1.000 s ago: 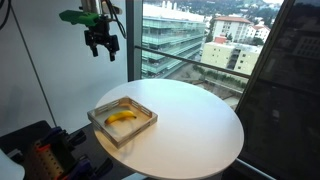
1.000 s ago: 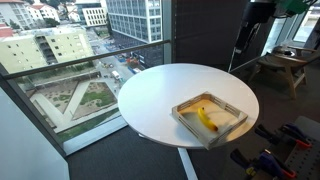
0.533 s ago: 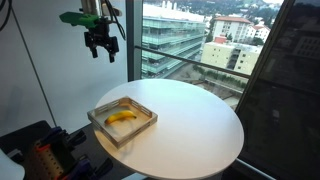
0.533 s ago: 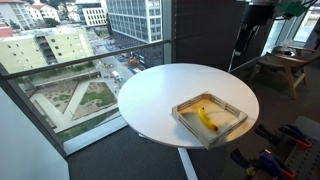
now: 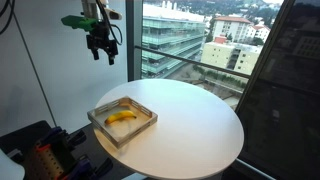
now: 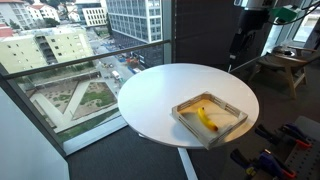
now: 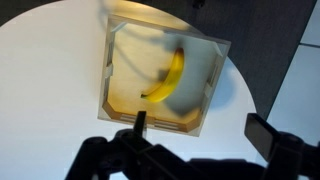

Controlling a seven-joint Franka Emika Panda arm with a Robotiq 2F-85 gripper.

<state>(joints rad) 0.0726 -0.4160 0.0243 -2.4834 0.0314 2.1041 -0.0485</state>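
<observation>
While the round white table (image 5: 190, 120) is standing beside a tall window (image 5: 180, 40) that is showing city buildings outside, a shallow wooden tray (image 5: 100, 122) is sitting on it. In an exterior view the tray is lying at the left, near part of the tabletop, close to the rim. A banana (image 5: 121, 117) is lying flat inside the tray, roughly in its middle and apart from the walls. The wrist view is showing the same banana (image 7: 168, 80) curving inside the tray's frame (image 7: 108, 70).

The rest of the tabletop, right of and beyond the tray, is lying bare as far as the curved edge, and the air above the tray is offering free room. Some equipment (image 5: 40, 150) is crowding the floor at the near left, below the table's edge.

The arm is reaching in from the upper left, with the claw (image 5: 103, 52) hanging high above the tray, pointing downward, well apart from the banana. Its two fingers (image 7: 140, 128) are standing apart and gripping nothing.
</observation>
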